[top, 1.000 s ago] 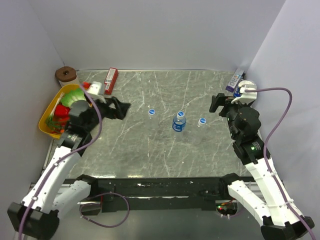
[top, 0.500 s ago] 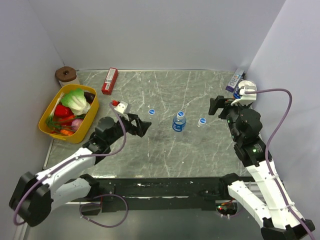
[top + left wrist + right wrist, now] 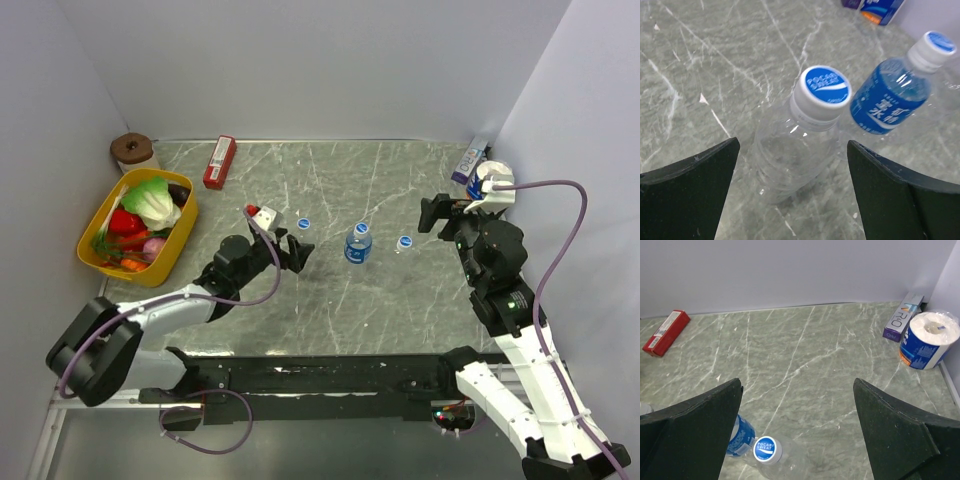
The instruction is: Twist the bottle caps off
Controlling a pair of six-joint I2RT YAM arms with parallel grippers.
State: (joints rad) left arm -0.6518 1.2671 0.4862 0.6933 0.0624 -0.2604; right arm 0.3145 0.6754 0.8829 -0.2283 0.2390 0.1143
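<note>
Three bottles [image 3: 358,250] stand on the table [image 3: 400,300], and there are three bottle caps [image 3: 304,224], one on each. One bottle has a blue label and the other two are plain and clear. There are also two boxes, one red box [image 3: 219,162] and one purple box [image 3: 468,160], along with one toilet roll [image 3: 930,337], one brown roll [image 3: 130,150] and one yellow basket [image 3: 176,248] holding several vegetables [image 3: 150,200]. Two claws are in view, the left claw [image 3: 792,145] and the right claw [image 3: 797,382].
</note>
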